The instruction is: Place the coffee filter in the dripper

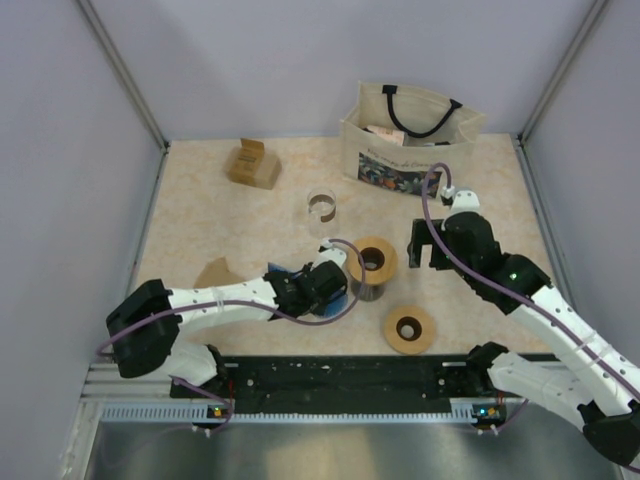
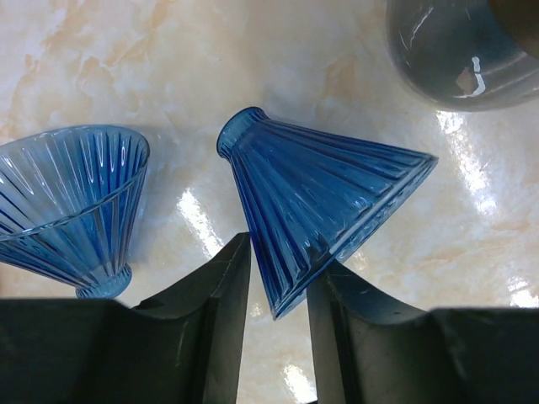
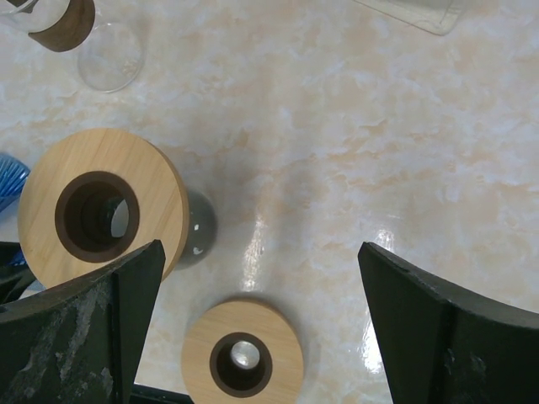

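left end effector: low, jaws half-narrowed | right end effector: hovering, jaws wide apart

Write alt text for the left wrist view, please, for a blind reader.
A blue ribbed glass cone lies on its side on the marbled tabletop, its wide rim between the fingers of the left gripper. A second blue cone sits left, a grey glass vessel top right.
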Action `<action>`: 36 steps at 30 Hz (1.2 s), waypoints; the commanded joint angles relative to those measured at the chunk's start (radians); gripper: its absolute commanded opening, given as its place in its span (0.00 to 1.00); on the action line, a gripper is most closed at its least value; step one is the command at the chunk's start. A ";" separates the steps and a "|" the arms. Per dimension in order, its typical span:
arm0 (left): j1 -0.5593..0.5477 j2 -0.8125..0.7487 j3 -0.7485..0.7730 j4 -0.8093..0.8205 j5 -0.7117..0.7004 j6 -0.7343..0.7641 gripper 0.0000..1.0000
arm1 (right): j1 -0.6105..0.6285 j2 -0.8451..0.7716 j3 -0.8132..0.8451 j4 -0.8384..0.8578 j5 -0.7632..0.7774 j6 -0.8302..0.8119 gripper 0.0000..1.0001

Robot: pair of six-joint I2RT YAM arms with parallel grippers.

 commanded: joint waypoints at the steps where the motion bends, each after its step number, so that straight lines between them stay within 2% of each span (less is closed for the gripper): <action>1: -0.004 0.016 0.052 0.040 -0.051 -0.008 0.36 | -0.010 -0.018 -0.006 0.021 -0.013 -0.020 0.98; 3: -0.004 0.018 0.057 0.028 -0.063 -0.015 0.34 | -0.010 -0.023 -0.007 0.021 -0.011 -0.018 0.98; 7: -0.004 0.010 0.083 -0.049 -0.098 -0.064 0.10 | -0.010 -0.023 -0.009 0.021 -0.018 -0.020 0.98; 10: -0.006 -0.014 0.088 -0.093 -0.105 -0.097 0.07 | -0.009 -0.023 -0.013 0.021 -0.018 -0.020 0.98; 12: -0.006 -0.023 0.089 -0.113 -0.109 -0.115 0.00 | -0.010 -0.024 -0.013 0.021 -0.018 -0.020 0.98; 18: -0.006 -0.046 0.184 -0.358 -0.167 -0.262 0.00 | -0.010 -0.032 -0.015 0.021 -0.011 -0.018 0.98; 26: -0.004 -0.210 0.318 -0.448 -0.160 -0.259 0.00 | -0.012 -0.050 -0.024 0.021 0.015 -0.015 0.97; 29: 0.046 -0.234 0.440 -0.492 -0.093 -0.236 0.00 | -0.010 -0.070 -0.032 0.024 0.045 -0.004 0.97; 35: 0.213 -0.168 0.676 -0.557 0.272 -0.229 0.00 | -0.012 -0.100 -0.061 0.028 0.074 0.016 0.97; 36: 0.226 -0.146 0.719 -0.578 0.294 -0.242 0.00 | -0.010 -0.097 -0.061 0.027 0.073 0.017 0.97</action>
